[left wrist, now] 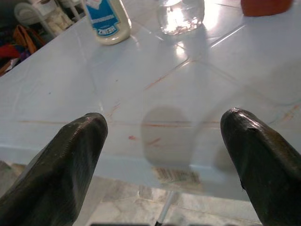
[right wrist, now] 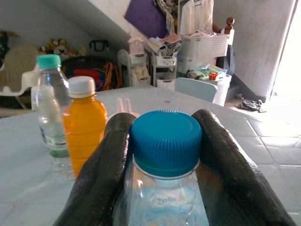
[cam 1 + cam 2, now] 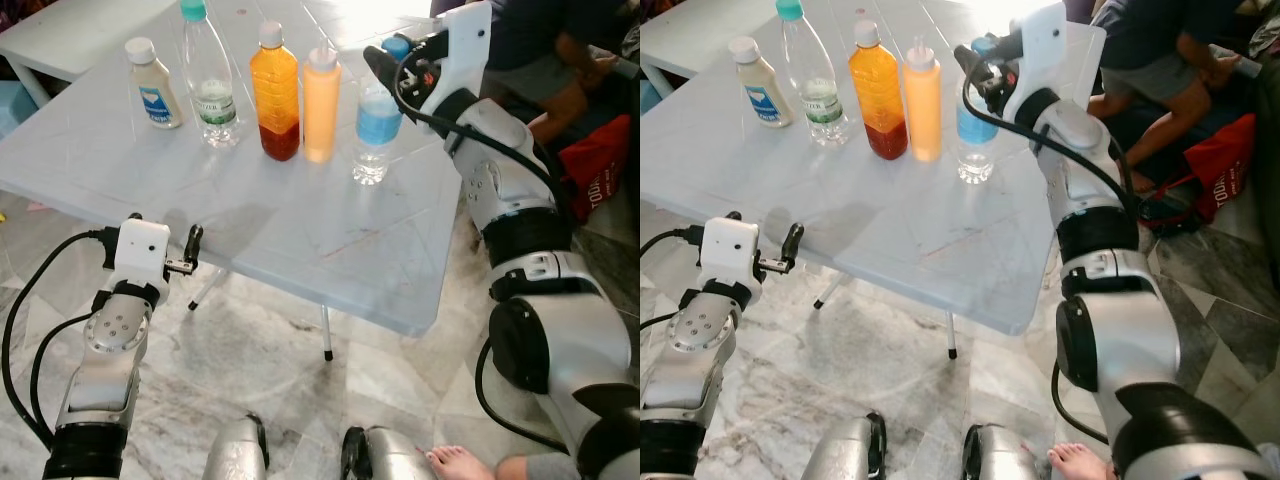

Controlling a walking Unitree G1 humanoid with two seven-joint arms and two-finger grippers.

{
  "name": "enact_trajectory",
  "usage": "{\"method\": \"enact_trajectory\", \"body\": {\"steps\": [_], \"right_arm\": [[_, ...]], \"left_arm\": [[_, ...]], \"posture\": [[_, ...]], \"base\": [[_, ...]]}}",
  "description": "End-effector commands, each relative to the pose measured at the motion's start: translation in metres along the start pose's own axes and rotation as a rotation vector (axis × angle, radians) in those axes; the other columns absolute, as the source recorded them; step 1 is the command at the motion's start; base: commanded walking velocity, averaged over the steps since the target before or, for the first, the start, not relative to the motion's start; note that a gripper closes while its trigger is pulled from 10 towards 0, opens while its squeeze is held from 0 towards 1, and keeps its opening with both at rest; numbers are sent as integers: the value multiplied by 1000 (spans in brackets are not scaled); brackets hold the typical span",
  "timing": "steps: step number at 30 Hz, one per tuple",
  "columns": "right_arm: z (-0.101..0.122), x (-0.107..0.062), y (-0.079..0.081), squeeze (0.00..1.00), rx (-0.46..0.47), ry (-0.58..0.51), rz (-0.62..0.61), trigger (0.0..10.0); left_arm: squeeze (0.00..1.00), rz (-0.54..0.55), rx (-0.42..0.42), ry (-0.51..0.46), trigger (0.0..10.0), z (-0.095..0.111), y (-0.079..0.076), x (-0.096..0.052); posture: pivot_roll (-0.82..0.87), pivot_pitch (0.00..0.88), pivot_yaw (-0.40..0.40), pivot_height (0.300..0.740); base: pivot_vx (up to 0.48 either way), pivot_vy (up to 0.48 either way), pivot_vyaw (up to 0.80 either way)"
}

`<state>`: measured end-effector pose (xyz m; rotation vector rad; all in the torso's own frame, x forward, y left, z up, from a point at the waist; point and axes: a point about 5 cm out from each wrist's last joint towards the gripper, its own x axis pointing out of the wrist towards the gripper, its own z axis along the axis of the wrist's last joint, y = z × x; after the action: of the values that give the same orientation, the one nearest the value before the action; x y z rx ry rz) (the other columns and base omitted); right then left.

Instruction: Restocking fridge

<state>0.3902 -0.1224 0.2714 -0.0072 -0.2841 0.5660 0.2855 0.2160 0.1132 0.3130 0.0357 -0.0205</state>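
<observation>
Five bottles stand in a row on the pale blue table (image 3: 330,250): a white sauce bottle (image 3: 153,85), a clear water bottle with a teal cap (image 3: 210,85), an orange juice bottle (image 3: 275,95), a light orange squeeze bottle (image 3: 321,105) and a blue-capped water bottle (image 3: 377,125). My right gripper (image 2: 164,120) reaches over the table's right side and is shut on the blue cap (image 2: 165,141); that bottle stands upright on the table. My left gripper (image 1: 162,141) hangs open at the table's near edge, holding nothing.
A person sits close behind the table at the right (image 3: 545,50), beside a red bag (image 3: 600,165). A bare foot (image 3: 465,462) rests on the marble floor near my feet. Thin table legs (image 3: 325,335) stand below the near edge. A white bench (image 3: 70,35) stands far left.
</observation>
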Motion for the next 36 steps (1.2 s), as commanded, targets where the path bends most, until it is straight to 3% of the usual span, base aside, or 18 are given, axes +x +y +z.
{"method": "enact_trajectory", "body": {"steps": [1,6,7,9,10,11,12,19,21,26,29,36], "right_arm": [[6,-4,12,0,24,-34,20,0],[14,-29,35,0,84,-118,-17,0],[13,-35,40,0,127,-120,-31,1647],[13,-41,47,0,138,-121,-37,3451],[13,-44,50,0,135,-121,-39,3451],[13,-48,55,0,138,-124,-35,8667],[11,-53,60,0,145,-127,-31,9686],[-14,-80,73,0,160,-81,-116,10000],[-29,-92,73,0,65,-26,-162,10000],[-42,-104,67,0,35,7,-218,10000],[-42,-105,64,0,30,-1,-242,10000],[-30,-87,64,0,15,-77,-216,10000]], "left_arm": [[0,15,10,-5,10000,2,3,1],[0,63,-22,15,10000,-6,3,-2],[0,71,-35,18,10000,-7,1,-3],[0,76,-44,20,10000,-8,-1,-4],[0,77,-47,21,10000,-9,-2,-4],[0,78,-54,23,10000,-10,-4,-5],[0,79,-63,28,10000,-13,-6,-5],[0,94,-86,22,10000,-14,-8,4],[0,84,-128,20,10000,-14,-10,6],[0,58,-163,12,10000,-14,-14,6],[0,47,-168,4,10000,-13,-15,6],[0,104,-158,-29,10000,-10,-12,13]], "posture": [[46,145,-26,740],[31,134,-46,740],[24,122,-53,740],[22,108,-60,740],[22,108,-60,740],[21,88,-64,740],[14,65,-67,740],[6,18,-69,740],[2,2,-68,740],[4,0,-71,740],[6,0,-73,740],[29,0,-93,740]], "base": [[0,0,0],[0,0,0],[0,0,0],[0,0,0],[0,0,0],[0,0,0],[0,0,0],[0,0,202],[0,0,800],[0,0,800],[0,0,800],[0,0,800]]}}
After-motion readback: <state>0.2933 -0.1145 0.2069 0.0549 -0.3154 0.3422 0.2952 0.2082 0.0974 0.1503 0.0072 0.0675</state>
